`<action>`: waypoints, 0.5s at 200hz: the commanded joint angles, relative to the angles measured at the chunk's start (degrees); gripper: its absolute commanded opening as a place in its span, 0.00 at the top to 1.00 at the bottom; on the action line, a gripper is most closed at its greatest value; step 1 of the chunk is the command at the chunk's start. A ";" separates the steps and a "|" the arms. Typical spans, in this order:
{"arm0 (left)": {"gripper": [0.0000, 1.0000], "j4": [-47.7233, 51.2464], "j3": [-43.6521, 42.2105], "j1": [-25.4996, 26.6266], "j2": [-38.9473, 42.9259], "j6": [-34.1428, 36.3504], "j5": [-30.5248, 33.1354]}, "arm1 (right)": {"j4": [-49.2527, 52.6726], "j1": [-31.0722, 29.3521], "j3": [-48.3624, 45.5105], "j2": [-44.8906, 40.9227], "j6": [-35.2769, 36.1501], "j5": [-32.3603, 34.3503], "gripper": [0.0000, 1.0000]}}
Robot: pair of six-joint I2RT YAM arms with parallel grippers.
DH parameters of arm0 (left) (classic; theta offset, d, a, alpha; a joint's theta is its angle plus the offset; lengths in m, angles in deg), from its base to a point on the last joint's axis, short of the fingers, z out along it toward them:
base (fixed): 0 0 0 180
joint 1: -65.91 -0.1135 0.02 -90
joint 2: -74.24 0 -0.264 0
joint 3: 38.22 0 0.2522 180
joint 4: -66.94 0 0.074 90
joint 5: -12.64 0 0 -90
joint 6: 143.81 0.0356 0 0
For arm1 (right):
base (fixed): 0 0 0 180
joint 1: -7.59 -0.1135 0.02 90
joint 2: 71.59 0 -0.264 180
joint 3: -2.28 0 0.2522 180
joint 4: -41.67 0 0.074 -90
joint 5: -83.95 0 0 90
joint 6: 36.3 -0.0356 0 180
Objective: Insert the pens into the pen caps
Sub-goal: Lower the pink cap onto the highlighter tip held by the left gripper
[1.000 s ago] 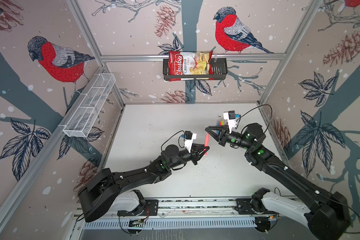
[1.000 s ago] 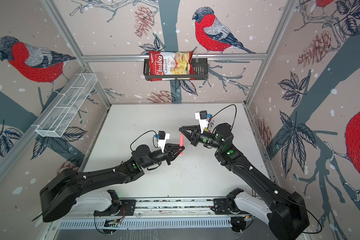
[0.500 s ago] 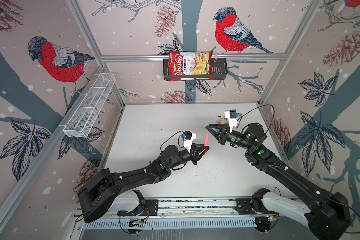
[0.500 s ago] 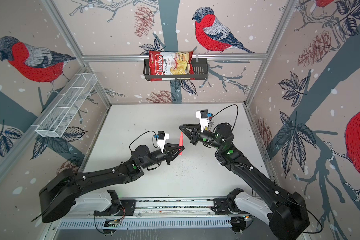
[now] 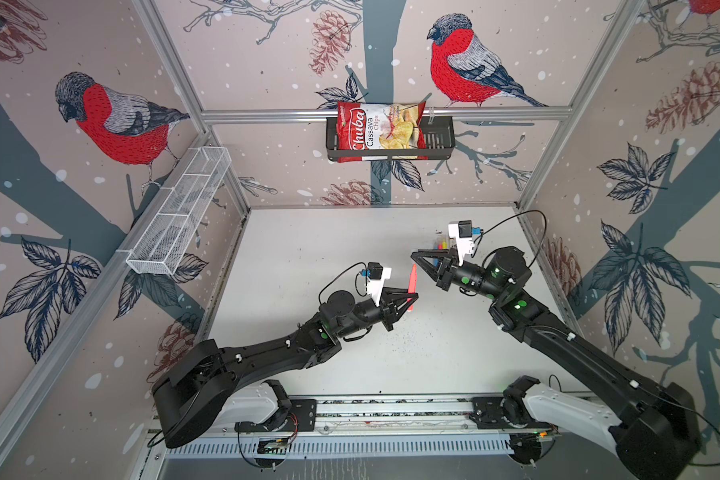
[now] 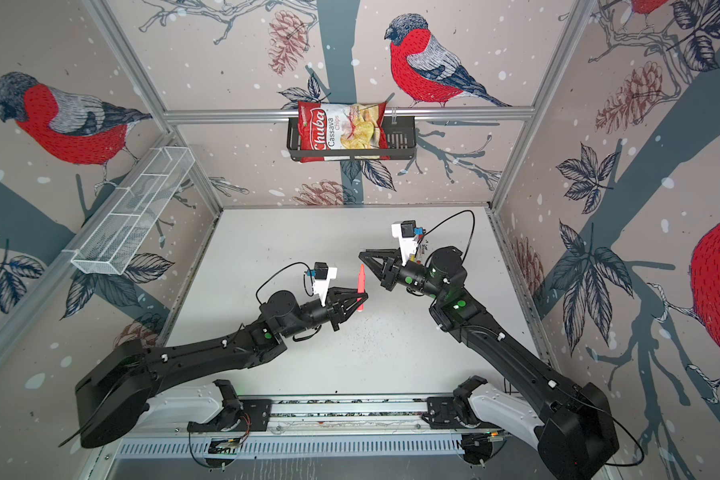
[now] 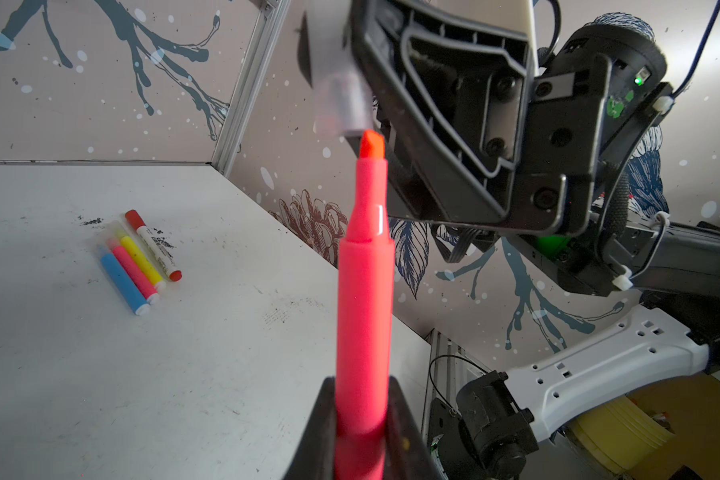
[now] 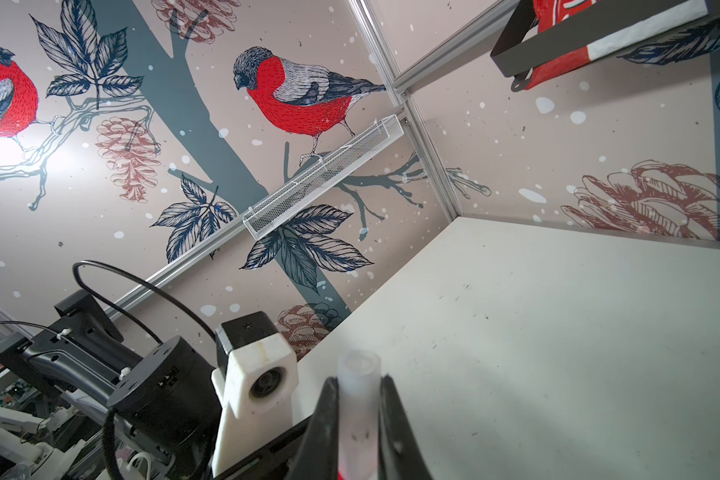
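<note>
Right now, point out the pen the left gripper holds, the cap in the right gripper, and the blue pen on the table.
held pen (image 7: 364, 299): left wrist view, middle of its barrel.
cap (image 8: 358, 399): right wrist view, middle of its translucent wall.
blue pen (image 7: 122, 279): left wrist view, middle of its barrel.

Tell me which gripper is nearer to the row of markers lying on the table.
Right. The right gripper, shut on a translucent cap, hangs just beside the row of markers; the left gripper, holding the pink pen, sits farther toward the table's middle.

Black arms (image 5: 267, 353), white base links (image 5: 558, 411), green LEDs (image 5: 516, 305), white camera mounts (image 5: 459, 243).
</note>
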State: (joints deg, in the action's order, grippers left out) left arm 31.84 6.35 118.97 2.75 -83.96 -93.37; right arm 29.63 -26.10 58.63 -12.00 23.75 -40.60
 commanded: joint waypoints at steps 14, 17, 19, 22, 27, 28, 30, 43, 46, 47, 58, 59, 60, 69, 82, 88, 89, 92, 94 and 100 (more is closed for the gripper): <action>1.00 -3.95 0.22 -0.05 0.12 -0.28 0.89 | -1.59 -0.37 -0.90 -0.85 -0.42 -2.11 0.93; 1.00 -3.92 0.15 -0.06 0.11 -0.28 0.94 | -1.49 -0.33 -0.93 -0.87 -0.37 -2.11 0.93; 1.00 -3.93 0.20 -0.06 0.11 -0.26 0.90 | -1.52 -0.39 -1.04 -0.94 -0.43 -2.11 0.93; 1.00 -3.96 0.22 -0.06 0.09 -0.27 0.89 | -1.57 -0.43 -1.06 -1.01 -0.38 -2.11 0.93; 1.00 -4.05 0.25 -0.06 -0.05 -0.30 0.85 | -1.59 -0.48 -1.09 -1.17 -0.37 -2.11 0.93; 1.00 -4.05 0.24 -0.06 -0.01 -0.28 0.87 | -1.65 -0.49 -1.10 -1.16 -0.41 -2.11 0.93; 1.00 -4.11 0.22 -0.06 0.00 -0.26 0.89 | -1.61 -0.49 -1.10 -1.15 -0.38 -2.11 0.93; 1.00 -4.20 0.30 -0.04 -0.18 -0.36 0.82 | -1.57 -0.50 -1.19 -1.45 -0.37 -2.04 0.93; 1.00 -4.23 0.26 -0.06 -0.20 -0.35 0.81 | -1.58 -0.50 -1.19 -1.46 -0.50 -1.94 0.93; 1.00 -4.27 0.33 -0.06 -0.26 -0.39 0.81 | -1.60 -0.50 -1.19 -1.48 -0.48 -1.98 0.93; 1.00 -4.29 0.36 -0.02 -0.41 -0.36 0.74 | -1.60 -0.50 -1.19 -1.50 -0.48 -1.97 0.93; 1.00 -4.30 0.38 0.01 -0.41 -0.35 0.73 | -1.61 -0.50 -1.19 -1.45 -0.47 -1.99 0.93; 1.00 -4.31 0.38 -0.03 -0.50 -0.35 0.72 | -1.61 -0.54 -1.19 -1.48 -0.46 -1.96 0.93; 1.00 -4.39 0.36 -0.06 -0.73 -0.35 0.72 | -1.63 -0.54 -1.26 -1.46 -0.45 -1.86 0.93; 1.00 -4.70 0.44 -0.06 -1.01 -0.51 0.69 | -1.71 -0.55 -1.41 -1.19 -0.50 -2.00 0.93; 1.00 -4.75 0.45 -0.06 -1.03 -0.55 0.66 | -1.71 -0.58 -1.52 -1.08 -0.53 -1.93 0.93; 1.00 -4.75 0.42 -0.06 -1.07 -0.54 0.69 | -1.75 -0.58 -1.53 -1.07 -0.54 -1.93 0.93; 1.00 -4.75 0.46 -0.06 -1.08 -0.52 0.70 | -1.80 -0.58 -1.59 -1.06 -0.54 -1.95 0.93; 1.00 -4.75 0.41 -0.06 -1.06 -0.59 0.67 | -1.86 -0.58 -1.66 -1.06 -0.59 -2.00 0.93; 1.00 -4.75 0.36 -0.06 -0.95 -0.59 0.74 | -2.04 -0.63 -1.88 -1.06 -0.78 -2.02 0.93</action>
State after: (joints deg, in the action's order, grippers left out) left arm 30.81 6.35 118.94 1.84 -84.00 -93.20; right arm 28.97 -26.50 57.18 -13.16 23.60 -41.91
